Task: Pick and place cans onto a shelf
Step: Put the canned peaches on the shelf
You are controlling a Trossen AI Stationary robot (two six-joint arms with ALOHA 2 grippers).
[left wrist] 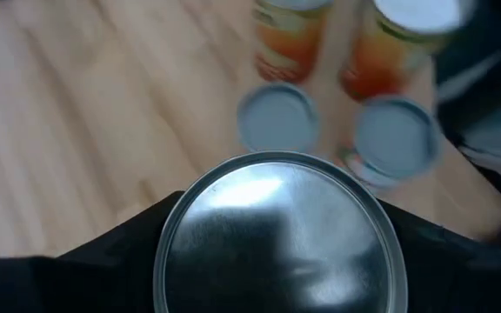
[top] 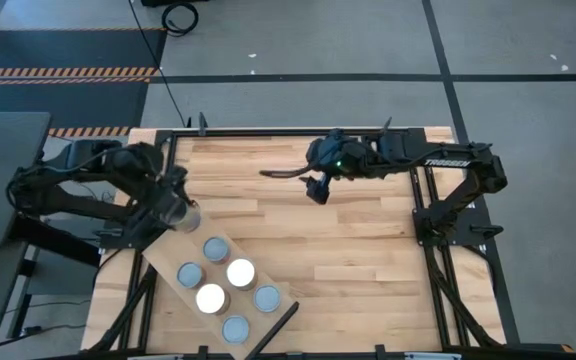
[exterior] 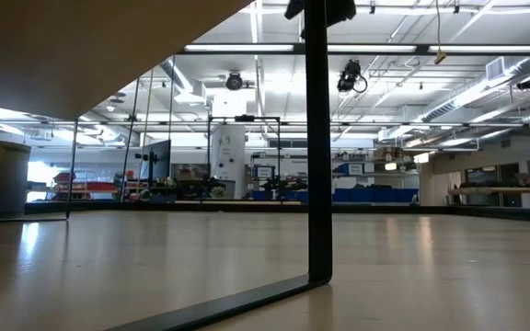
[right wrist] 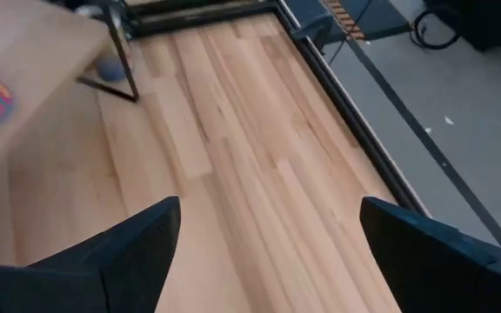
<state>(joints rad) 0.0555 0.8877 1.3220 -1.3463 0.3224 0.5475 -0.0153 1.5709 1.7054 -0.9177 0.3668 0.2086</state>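
Left gripper (top: 176, 211), jaws clamped round a can (left wrist: 277, 235), over shelf (top: 168, 248) at left; right gripper (top: 317, 190), jaws wide, empty, upper centre.

Shelf (top: 164, 256) lies diagonally at table's (top: 348, 260) near-left. Six cans (top: 216, 249) on it in two rows; seventh can (top: 180, 214) at far end (in left gripper (top: 173, 205)). Right gripper (top: 317, 189) far-centre.

far cans (left wrist: 355, 43) blurred, edge-cropped

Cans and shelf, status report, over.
Left gripper around a silver-topped can at the shelf end. Right gripper open, empty, over mid table. Six cans on shelf. Nothing in the way.
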